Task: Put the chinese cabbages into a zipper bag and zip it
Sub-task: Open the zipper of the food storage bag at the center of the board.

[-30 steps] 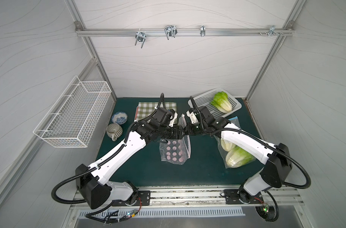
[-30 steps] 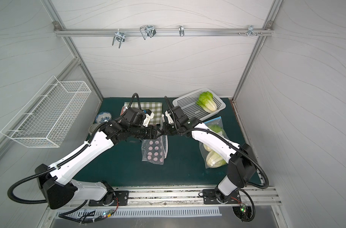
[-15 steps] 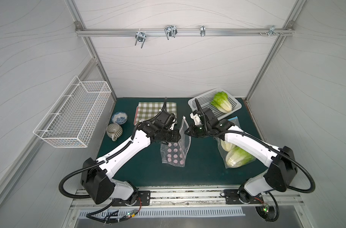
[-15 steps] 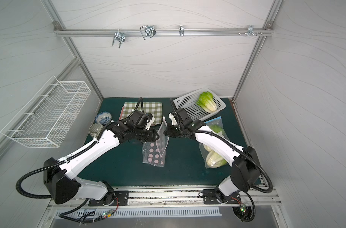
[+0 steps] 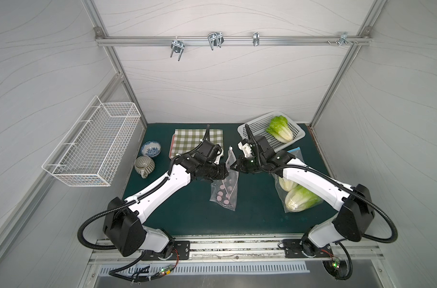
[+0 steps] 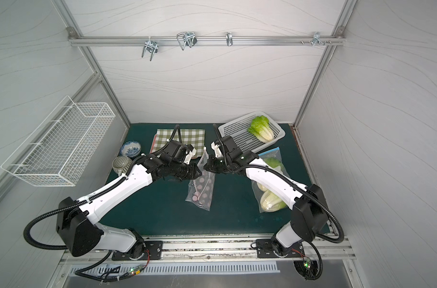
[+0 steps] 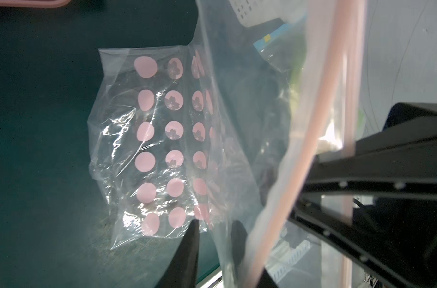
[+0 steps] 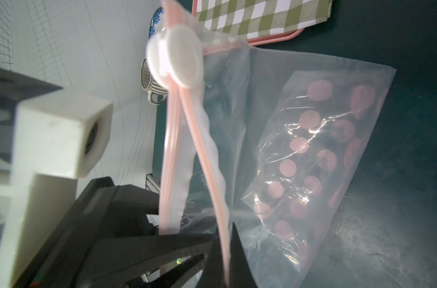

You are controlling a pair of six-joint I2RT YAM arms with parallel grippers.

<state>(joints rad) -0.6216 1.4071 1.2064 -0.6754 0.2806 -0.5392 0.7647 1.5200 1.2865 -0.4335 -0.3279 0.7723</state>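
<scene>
We see the right claw (image 8: 222, 239) clenched on the clear pink-dotted plastic zipper bag (image 8: 299, 149); only the left wrist view shows the left claw (image 7: 215, 229) loose, a small gap around the bag's wall.

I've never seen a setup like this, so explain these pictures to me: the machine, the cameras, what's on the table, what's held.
Two white robot arms work over a green table. Two pictures look down from overhead; two come from cameras on the arms' wrists. The right end effector pinches the rim of a pink-dotted zipper bag; the left end effector is at its other side, grip unclear. One cabbage lies in a white basket; two more cabbages sit in a blue-zipped bag. Also: checked cloth, bowl, cup.
</scene>
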